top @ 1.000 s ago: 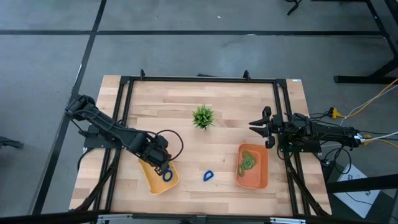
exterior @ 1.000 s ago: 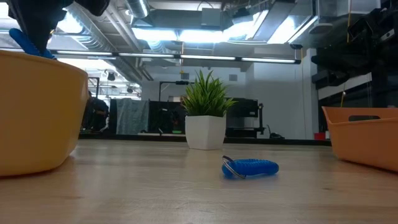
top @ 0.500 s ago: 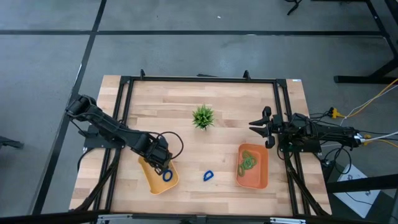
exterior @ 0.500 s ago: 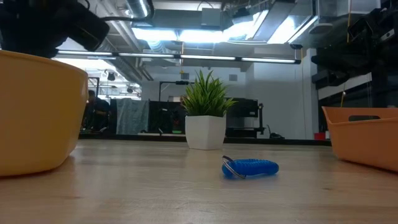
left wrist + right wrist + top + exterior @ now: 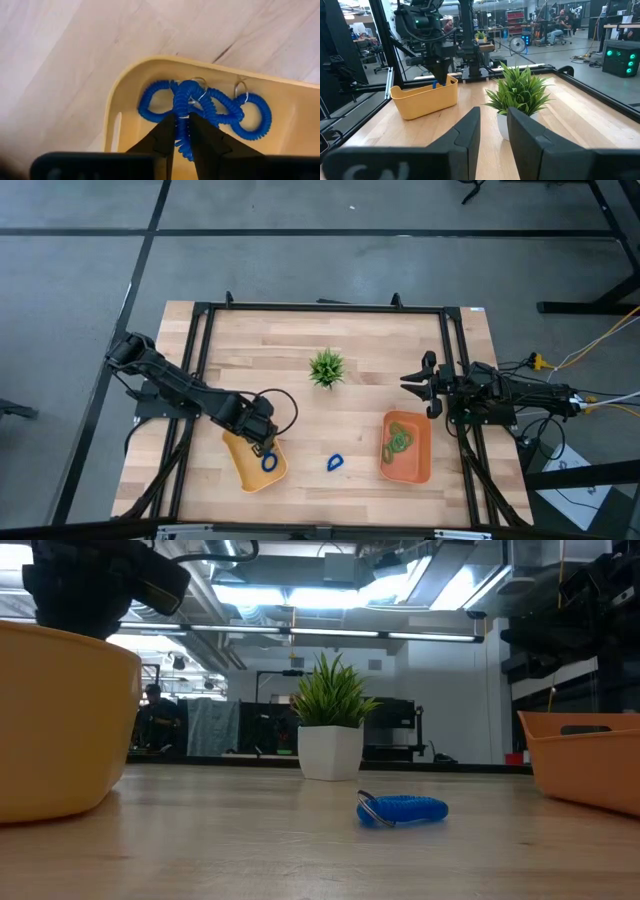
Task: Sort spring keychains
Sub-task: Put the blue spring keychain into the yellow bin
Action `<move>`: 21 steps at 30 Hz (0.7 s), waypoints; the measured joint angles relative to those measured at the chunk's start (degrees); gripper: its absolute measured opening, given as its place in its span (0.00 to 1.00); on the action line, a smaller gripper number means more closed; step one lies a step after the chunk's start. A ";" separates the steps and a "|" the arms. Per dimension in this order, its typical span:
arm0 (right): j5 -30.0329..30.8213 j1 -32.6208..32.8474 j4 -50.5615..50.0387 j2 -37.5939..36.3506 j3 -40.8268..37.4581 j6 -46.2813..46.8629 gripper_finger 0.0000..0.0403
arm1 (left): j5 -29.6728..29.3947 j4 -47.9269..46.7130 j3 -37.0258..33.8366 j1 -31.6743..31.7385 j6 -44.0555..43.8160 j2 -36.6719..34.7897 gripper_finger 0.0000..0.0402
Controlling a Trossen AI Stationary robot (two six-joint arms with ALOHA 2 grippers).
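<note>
My left gripper hangs over the yellow tray, shut on a dark blue spring keychain. Two more blue keychains lie on the tray floor under it. A further blue keychain lies flat on the bare wood between the trays, also in the low view. Light green keychains lie in the orange tray. My right gripper waits open at the table's right side, beyond the orange tray. My left gripper pinches a straight run of the blue keychain's coil between its two fingers, coming from above and pointing down into the yellow tray. The fingers lie along the coil. Its far, looped end rests on the other blue keychains in the tray.
A small spiky green plant in a white pot stands at the table's middle, toward the far edge. A black frame borders the tabletop. Bare wood lies between the two trays around the loose blue keychain.
My left gripper has gone down toward the yellow tray and shifted a little toward the table's right. The blue keychain it carries, seen above the tray's rim a second ago in the low view, has sunk behind that rim. The right arm has kept still.
</note>
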 joint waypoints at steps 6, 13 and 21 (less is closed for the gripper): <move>0.00 0.00 0.02 0.01 0.00 0.01 0.24 | 0.51 -0.01 0.00 0.00 -5.54 -0.01 0.16; 0.00 0.00 0.01 0.02 0.00 0.00 0.24 | 0.36 -0.03 0.00 0.13 -5.73 -0.04 0.20; 0.00 0.00 0.01 0.01 0.00 0.01 0.24 | 1.61 -0.03 0.02 0.15 -5.70 -0.04 0.21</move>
